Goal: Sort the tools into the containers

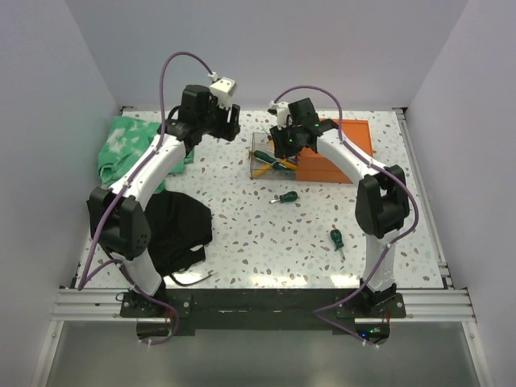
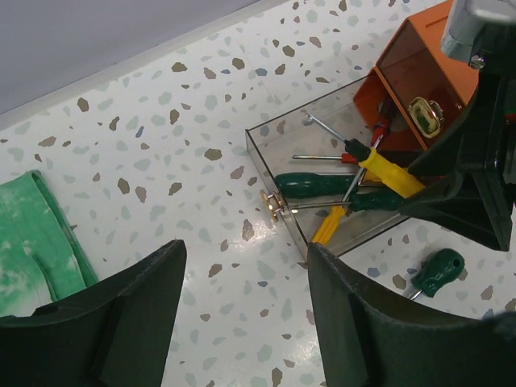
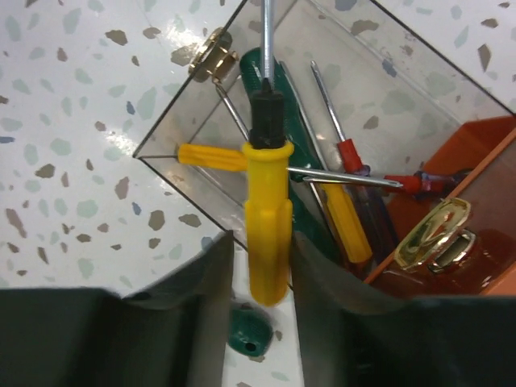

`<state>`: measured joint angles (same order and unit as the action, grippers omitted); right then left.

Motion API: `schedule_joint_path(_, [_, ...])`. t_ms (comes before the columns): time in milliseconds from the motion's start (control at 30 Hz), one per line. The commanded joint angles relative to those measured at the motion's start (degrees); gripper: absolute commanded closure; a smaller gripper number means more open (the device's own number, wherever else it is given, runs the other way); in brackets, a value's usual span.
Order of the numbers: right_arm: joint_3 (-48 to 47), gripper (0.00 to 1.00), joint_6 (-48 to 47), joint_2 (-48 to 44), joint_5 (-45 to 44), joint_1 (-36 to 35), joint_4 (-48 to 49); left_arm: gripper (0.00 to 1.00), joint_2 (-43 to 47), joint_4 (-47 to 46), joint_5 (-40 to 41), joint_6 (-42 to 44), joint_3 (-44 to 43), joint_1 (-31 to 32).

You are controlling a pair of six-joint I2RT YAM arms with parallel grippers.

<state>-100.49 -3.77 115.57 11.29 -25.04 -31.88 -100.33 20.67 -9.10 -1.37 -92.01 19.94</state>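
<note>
- Now, your right gripper (image 3: 262, 242) is opening and letting go of the yellow-handled screwdriver (image 3: 266, 201). The handle sits between the fingers and the shaft points away, over the clear drawer (image 3: 161, 153).
- Your left gripper (image 2: 242, 250) is spread wide, holds nothing and touches nothing. It hangs over bare table (image 2: 161, 121) near the drawer's brass knob (image 2: 272, 205).
- The clear drawer lies on the table, right up against the open face of the orange chest (image 2: 419, 48).
- Inside the drawer you have a green-handled screwdriver (image 2: 310, 184), a red-handled screwdriver (image 2: 379, 129) and a second yellow screwdriver (image 2: 330, 226). They lie crossed over one another with more thin shafts, and you cannot count them all.
- Two tools lie loose on the table: a stubby green screwdriver (image 1: 286, 197) just beside the drawer, and another stubby green one (image 1: 336, 238) nearer the right arm's base.
- The green cloth (image 1: 125, 149) and the black cloth (image 1: 173, 230) lie by the left arm, well apart from the chest.
</note>
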Motion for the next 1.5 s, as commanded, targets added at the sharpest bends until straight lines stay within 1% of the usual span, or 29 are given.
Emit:
schedule_joint_path(0, [-1.82,0.5,4.98,-4.12,-0.68,-0.36,3.57,0.33,3.74,-2.12,0.49,0.49,0.25,-0.17])
schedule_joint_path(33, [-1.47,0.47,4.91,-4.82,0.3,-0.36,4.1,0.33,3.74,-2.12,0.23,0.4,0.34,-0.08])
schedule_joint_path(167, [0.73,0.45,4.12,-8.6,3.47,-0.54,4.46,0.33,3.13,-2.3,-1.18,0.14,0.25,-0.17])
schedule_joint_path(200, [1.34,0.45,2.21,-10.17,3.74,-0.45,4.28,0.33,2.78,-2.3,-1.61,0.05,0.34,-0.17])
schedule_joint_path(300, [4.07,0.46,-0.09,-12.99,0.94,-0.36,4.37,0.34,1.64,-2.03,-3.72,0.4,0.77,-0.17])
schedule_joint_path(333, [5.46,0.54,-1.14,-15.0,-0.73,-0.28,5.06,0.35,0.94,-1.95,-4.08,0.66,1.12,-0.17])
schedule_joint_path(367, [6.0,0.65,-1.33,-15.8,-4.74,0.42,5.51,0.36,0.58,-1.77,-3.82,0.66,1.48,-0.08])
schedule_joint_path(400, [6.27,1.0,-0.98,-16.6,-7.22,0.86,5.77,0.38,0.14,-1.68,-3.56,0.84,1.83,-0.34])
schedule_joint_path(467, [6.71,1.0,-0.97,-17.74,-11.19,2.7,6.21,0.52,-1.52,-1.68,-3.73,1.1,2.09,-0.52])
schedule_joint_path(500, [6.71,1.0,-1.24,-17.75,-11.2,3.67,6.21,0.61,-2.23,-1.68,-4.6,2.67,2.18,-0.96])
schedule_joint_path(533, [6.53,1.0,-1.59,-17.83,-11.2,4.55,5.87,0.75,-3.63,-1.77,-6.26,3.29,2.1,-1.31])
schedule_joint_path(600, [6.62,1.0,-1.5,-17.31,-13.13,6.92,5.69,0.97,-5.04,-3.08,-8.11,3.91,2.62,-2.01])
schedule_joint_path(633, [6.97,1.0,-1.33,-16.96,-13.31,7.63,5.6,1.0,-6.53,-3.7,-9.34,4.26,2.8,-2.1])
schedule_joint_path(733, [8.72,1.0,-1.15,-15.82,-16.03,9.92,6.65,1.0,-9.43,-6.16,-13.12,5.66,2.62,-2.28])
schedule_joint_path(867, [10.22,1.0,-2.29,-14.67,-17.7,12.2,7.36,1.0,-13.21,-9.76,-14.98,6.2,1.57,-2.19])
schedule_joint_path(1000, [11.45,1.0,-4.4,-13.88,-19.2,12.91,7.97,1.0,-18.48,-9.42,-16.64,7.6,-4.04,-2.19])
schedule_joint_path(1100, [12.77,1.0,-4.93,-13.79,-19.64,13.26,8.32,1.0,-22.44,-9.41,-19.89,6.82,-7.64,-2.02])
schedule_joint_path(1167, [13.91,1.0,-5.19,-13.97,-19.99,13.35,8.41,1.0,-25.17,-9.5,-20.17,5.76,-9.32,-1.4])
schedule_joint_path(1233, [14.88,1.0,-5.37,-14.4,-19.82,13.52,8.5,1.0,-27.27,-9.76,-20.51,5.32,-11.26,-0.87])
schedule_joint_path(1467, [17.25,1.0,-4.94,-14.49,-15.34,13.79,7.18,1.0,-29.74,-11.7,-23.41,3.65,-13.28,3.25])
